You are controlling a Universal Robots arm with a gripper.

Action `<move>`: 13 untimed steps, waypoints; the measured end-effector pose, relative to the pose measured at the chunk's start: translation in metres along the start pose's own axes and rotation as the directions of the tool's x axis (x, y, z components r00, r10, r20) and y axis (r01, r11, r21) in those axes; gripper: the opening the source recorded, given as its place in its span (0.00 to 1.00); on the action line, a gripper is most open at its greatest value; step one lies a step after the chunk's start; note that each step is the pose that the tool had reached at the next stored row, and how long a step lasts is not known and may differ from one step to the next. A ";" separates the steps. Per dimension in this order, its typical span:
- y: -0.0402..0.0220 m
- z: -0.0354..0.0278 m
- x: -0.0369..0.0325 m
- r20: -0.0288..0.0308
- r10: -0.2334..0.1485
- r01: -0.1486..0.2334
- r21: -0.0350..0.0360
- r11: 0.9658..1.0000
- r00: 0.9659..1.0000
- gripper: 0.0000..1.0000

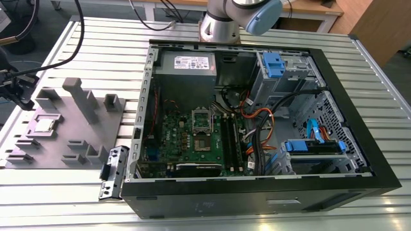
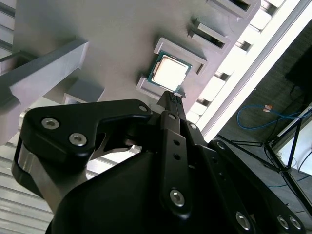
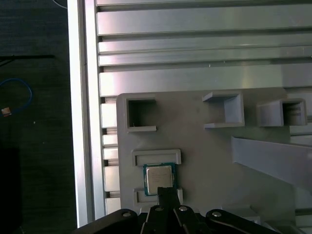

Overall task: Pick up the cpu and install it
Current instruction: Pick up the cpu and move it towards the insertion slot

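Silver slatted bench (image 1: 64, 197) holds a grey tray (image 3: 209, 161) (it has little pockets). The cpu (image 3: 159, 177) lies flat in one pocket. My pincer (image 3: 165, 191) is pressed together, holding nothing, its tip just beside the cpu's edge.

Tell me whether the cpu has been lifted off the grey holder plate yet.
No, in the first wrist view the cpu lies flat in its recess on the grey holder plate.

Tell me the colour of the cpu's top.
Silvery-grey; the cpu shows best in the first wrist view.
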State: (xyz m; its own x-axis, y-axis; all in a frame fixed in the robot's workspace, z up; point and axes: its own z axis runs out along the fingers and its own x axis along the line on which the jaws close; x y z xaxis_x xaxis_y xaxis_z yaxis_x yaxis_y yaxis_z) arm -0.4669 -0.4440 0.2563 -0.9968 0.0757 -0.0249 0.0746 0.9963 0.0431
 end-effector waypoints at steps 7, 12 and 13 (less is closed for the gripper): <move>0.0000 0.0001 0.0000 0.000 0.000 0.000 0.000 1.000 1.000 0.11; -0.0002 0.0015 0.0022 0.000 0.000 0.000 0.000 1.000 1.000 0.11; -0.0003 0.0027 0.0032 0.000 0.000 0.000 0.000 1.000 1.000 0.11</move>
State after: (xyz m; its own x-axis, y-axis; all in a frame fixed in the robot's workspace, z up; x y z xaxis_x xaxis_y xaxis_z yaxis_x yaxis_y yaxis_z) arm -0.4700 -0.4440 0.2534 -0.9968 0.0757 -0.0250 0.0746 0.9963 0.0431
